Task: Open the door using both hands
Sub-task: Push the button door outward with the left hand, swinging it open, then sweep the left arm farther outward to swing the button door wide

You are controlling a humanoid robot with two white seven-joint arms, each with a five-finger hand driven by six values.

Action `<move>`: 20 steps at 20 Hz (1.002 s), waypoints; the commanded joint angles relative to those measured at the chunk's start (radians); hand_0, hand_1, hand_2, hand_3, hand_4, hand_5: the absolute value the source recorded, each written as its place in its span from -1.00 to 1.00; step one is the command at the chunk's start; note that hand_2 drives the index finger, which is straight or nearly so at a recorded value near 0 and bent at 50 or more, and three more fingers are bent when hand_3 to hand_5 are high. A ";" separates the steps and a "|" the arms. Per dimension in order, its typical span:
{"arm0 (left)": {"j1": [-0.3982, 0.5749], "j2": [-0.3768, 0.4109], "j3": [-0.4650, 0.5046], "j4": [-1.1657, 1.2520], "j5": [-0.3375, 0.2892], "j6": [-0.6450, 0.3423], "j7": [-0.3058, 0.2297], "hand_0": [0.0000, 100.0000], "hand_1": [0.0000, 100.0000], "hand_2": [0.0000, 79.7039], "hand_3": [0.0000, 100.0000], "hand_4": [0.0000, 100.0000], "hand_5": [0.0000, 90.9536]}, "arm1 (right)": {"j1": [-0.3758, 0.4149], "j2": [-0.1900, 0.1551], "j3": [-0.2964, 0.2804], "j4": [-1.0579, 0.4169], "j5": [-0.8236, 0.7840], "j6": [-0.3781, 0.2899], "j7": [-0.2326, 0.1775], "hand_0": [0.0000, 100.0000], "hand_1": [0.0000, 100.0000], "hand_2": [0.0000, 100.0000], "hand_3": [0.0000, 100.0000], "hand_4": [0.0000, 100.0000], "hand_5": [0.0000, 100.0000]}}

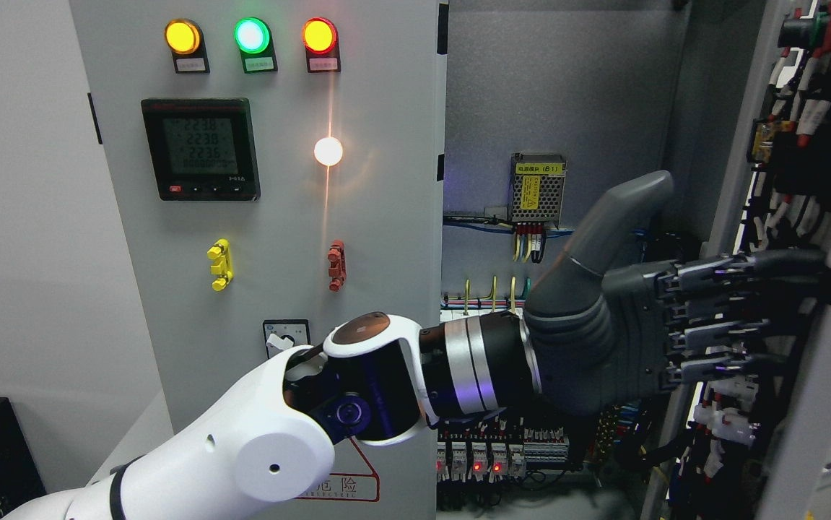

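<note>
We see the right cabinet door (805,303) swung open at the cabinet's right edge, our left hand (624,339) reaching across, fingers (718,303) extended against its inner edge, thumb raised, gripping nothing, forearm slanting up to the right

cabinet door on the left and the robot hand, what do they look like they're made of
Left cabinet door: looks like painted sheet metal, matte light grey; a lamp glare streaks softly down it. Left hand: probably moulded plastic or rubbery shell, matte dark grey, with a polished metal wrist ring.
</note>
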State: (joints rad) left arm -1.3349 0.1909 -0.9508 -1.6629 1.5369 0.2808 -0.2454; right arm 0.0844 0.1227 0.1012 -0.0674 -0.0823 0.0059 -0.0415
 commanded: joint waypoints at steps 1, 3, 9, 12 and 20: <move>-0.009 -0.139 -0.043 0.041 -0.081 0.005 0.000 -1.00 -1.00 -1.00 -1.00 -1.00 -1.00 | 0.000 0.000 0.000 0.000 -0.001 -0.001 0.000 -1.00 -1.00 -1.00 -1.00 -1.00 -1.00; -0.013 -0.180 -0.042 0.090 -0.099 0.006 -0.002 -1.00 -1.00 -1.00 -1.00 -1.00 -1.00 | 0.000 0.000 0.000 0.000 0.001 0.000 0.000 -1.00 -1.00 -1.00 -1.00 -1.00 -1.00; -0.013 -0.293 -0.043 0.158 -0.161 0.006 0.000 -1.00 -1.00 -1.00 -1.00 -1.00 -1.00 | 0.000 0.000 0.000 0.000 0.001 0.000 0.000 -1.00 -1.00 -1.00 -1.00 -1.00 -1.00; -0.017 -0.361 -0.043 0.219 -0.201 0.006 0.001 -1.00 -1.00 -1.00 -1.00 -1.00 -1.00 | 0.000 0.000 0.000 0.000 -0.001 0.000 0.000 -1.00 -1.00 -1.00 -1.00 -1.00 -1.00; -0.029 -0.370 -0.043 0.245 -0.219 -0.008 0.001 -1.00 -1.00 -1.00 -1.00 -1.00 -1.00 | 0.000 0.000 0.000 0.000 0.001 0.000 0.000 -1.00 -1.00 -1.00 -1.00 -1.00 -1.00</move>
State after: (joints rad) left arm -1.3568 -0.0839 -0.9868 -1.4956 1.3384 0.2806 -0.2462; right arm 0.0844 0.1227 0.1012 -0.0675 -0.0817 0.0059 -0.0415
